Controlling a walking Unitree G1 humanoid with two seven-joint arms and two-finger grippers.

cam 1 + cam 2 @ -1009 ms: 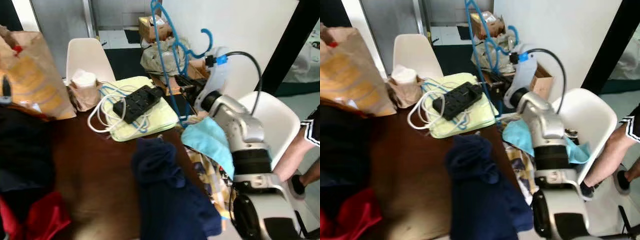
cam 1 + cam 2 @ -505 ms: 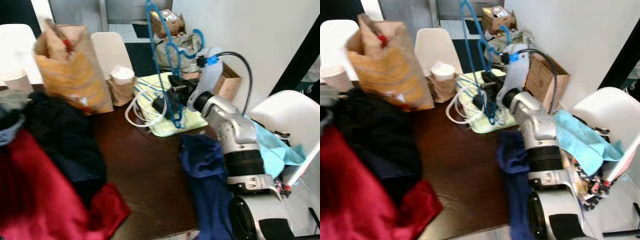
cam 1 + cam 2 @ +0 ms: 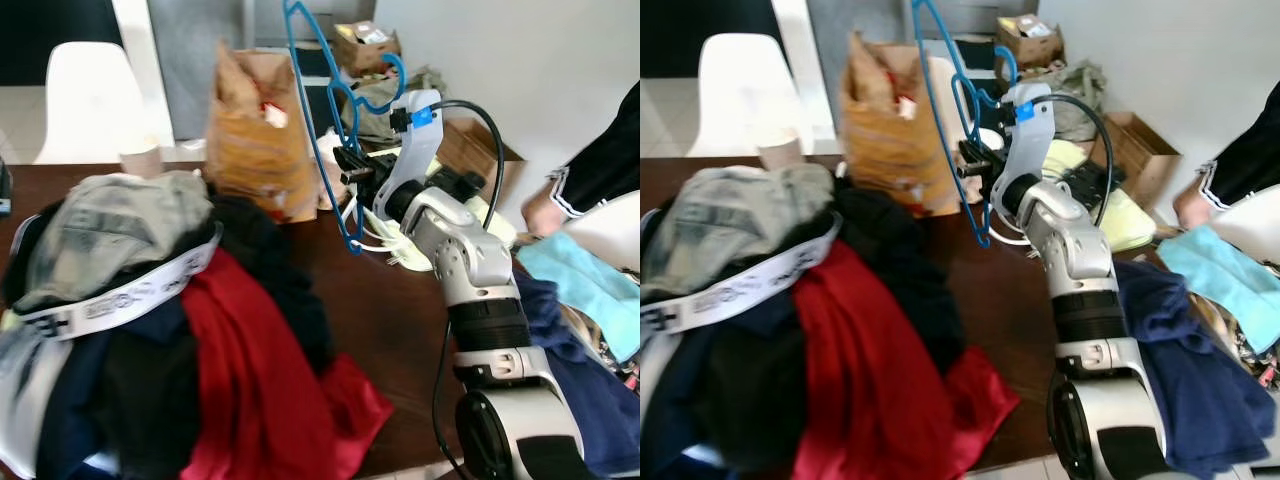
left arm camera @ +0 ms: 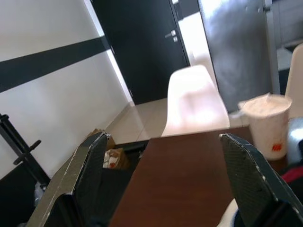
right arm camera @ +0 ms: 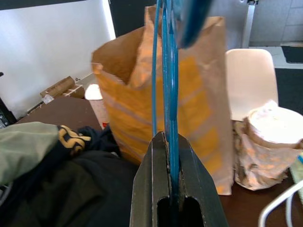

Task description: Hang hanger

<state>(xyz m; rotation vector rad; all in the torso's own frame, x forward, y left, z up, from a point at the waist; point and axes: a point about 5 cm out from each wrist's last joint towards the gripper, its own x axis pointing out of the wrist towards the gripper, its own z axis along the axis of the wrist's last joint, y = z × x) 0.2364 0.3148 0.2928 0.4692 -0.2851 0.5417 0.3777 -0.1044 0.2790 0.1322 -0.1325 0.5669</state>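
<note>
Right claw first: my two black fingers are pinched tight on the blue hanger, holding it up above the far side of the counter. Its long axis runs nearly upright, tilted a little. Its upper corner is cut off by the top edge of the eye views, and its hook curls near my wrist, partly behind my arm. From my right wrist the hanger is seen edge-on as thin blue lines rising from between the fingers, its upper part blurred.

A heap of clothes, red, black, grey and navy, covers the near left of the counter, and its lower edge runs out of view. Half a second ago it sat further left, and so did the brown paper bag. The whole scene has shifted right as my head turned. The bag now stands just behind the hanger, with a white chair beyond. A person's leg shows at the far right, above a light blue cloth.

My left claw hangs wide open over bare counter, near a paper cup.
</note>
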